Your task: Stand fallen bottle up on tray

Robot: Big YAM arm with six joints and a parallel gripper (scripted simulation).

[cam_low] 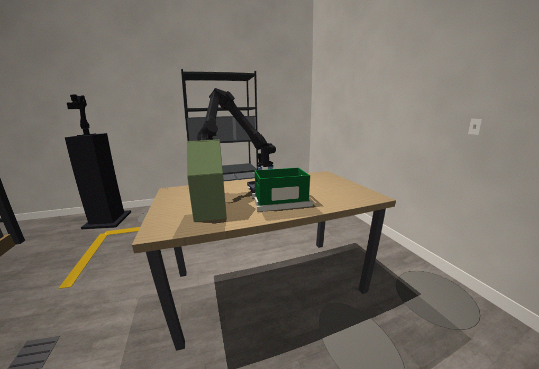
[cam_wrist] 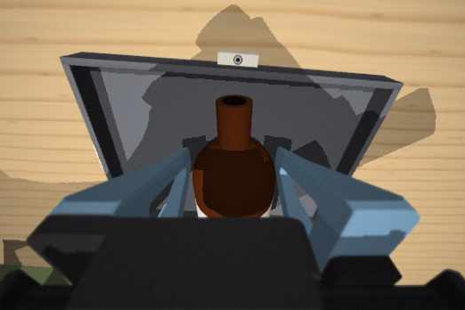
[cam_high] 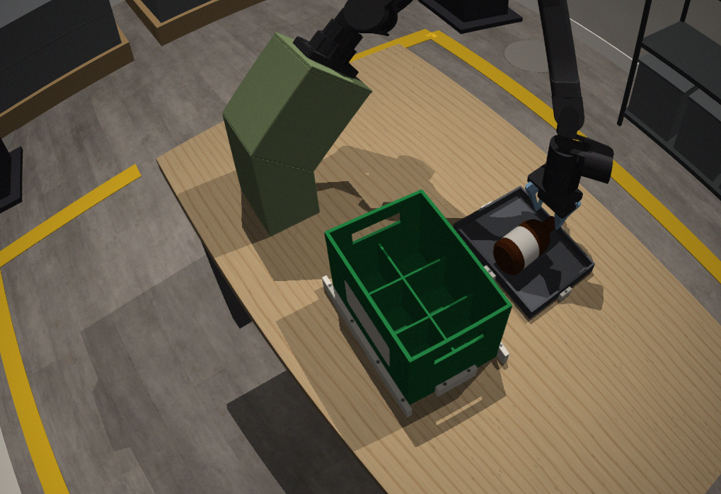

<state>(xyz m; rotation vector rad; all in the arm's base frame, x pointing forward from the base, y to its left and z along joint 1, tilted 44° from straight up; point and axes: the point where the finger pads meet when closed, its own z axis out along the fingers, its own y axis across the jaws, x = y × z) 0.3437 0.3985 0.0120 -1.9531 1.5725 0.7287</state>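
Note:
A brown bottle (cam_high: pixel 521 244) with a white label lies on its side on the dark grey tray (cam_high: pixel 529 265), which stands right of the green crate (cam_high: pixel 416 291). Its neck points to the tray's far edge and its base faces the crate side. My gripper (cam_high: pixel 550 212) hangs over the neck end, pointing down. In the wrist view the bottle (cam_wrist: pixel 232 174) sits between the two blue fingers, which flank its shoulder closely, with the open mouth pointing away over the tray. The gripper is open and straddles the bottle. In the exterior view the crate (cam_low: pixel 282 186) hides the tray.
A tall olive-green box (cam_high: pixel 282 145) stands on the table left of the crate, with the lower part of my black arm at its top. The crate has empty divided compartments and rests on a grey base. A dark shelf rack stands beyond the table's right side.

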